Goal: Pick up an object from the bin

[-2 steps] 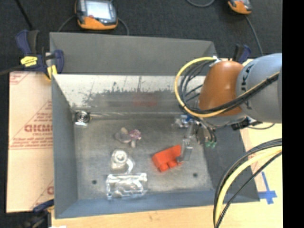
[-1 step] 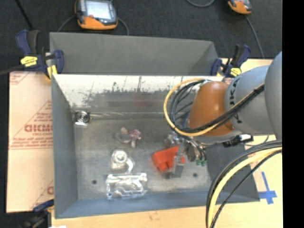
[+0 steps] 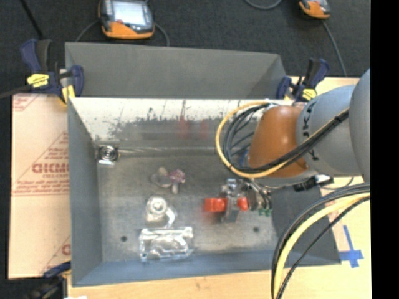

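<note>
My gripper (image 3: 234,199) is low over the right part of the bin floor, under the orange cover. A small red object (image 3: 215,205) lies right against its left side, and more red shows just to its right. A tiny green piece (image 3: 265,212) sits by the gripper's right side. To the left, a pale pinkish translucent piece (image 3: 169,178) rests on the floor, apart from the gripper.
A clear glass-like knob (image 3: 158,209) and a crumpled clear plastic pack (image 3: 165,242) lie near the front wall. A small round metal part (image 3: 108,153) sits in the far left corner. The arm and its cables cover the bin's right side.
</note>
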Robot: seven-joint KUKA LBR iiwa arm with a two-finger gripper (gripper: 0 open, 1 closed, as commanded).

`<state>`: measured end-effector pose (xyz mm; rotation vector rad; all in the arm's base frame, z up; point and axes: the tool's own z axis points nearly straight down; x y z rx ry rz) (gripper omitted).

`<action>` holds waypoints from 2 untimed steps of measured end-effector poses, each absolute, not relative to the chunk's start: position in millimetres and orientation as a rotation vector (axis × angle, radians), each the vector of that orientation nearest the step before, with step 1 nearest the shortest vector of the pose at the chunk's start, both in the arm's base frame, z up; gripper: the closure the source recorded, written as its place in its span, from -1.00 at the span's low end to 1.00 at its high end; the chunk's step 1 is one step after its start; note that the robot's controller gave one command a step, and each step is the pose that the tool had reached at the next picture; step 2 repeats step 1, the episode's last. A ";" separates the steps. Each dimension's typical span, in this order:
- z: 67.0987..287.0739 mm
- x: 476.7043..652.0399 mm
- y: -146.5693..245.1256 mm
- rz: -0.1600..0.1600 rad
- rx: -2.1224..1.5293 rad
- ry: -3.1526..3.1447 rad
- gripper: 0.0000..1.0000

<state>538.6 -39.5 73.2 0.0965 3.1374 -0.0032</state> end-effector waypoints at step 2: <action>223.1 554.7 -37.2 0.000 0.075 3.128 1.00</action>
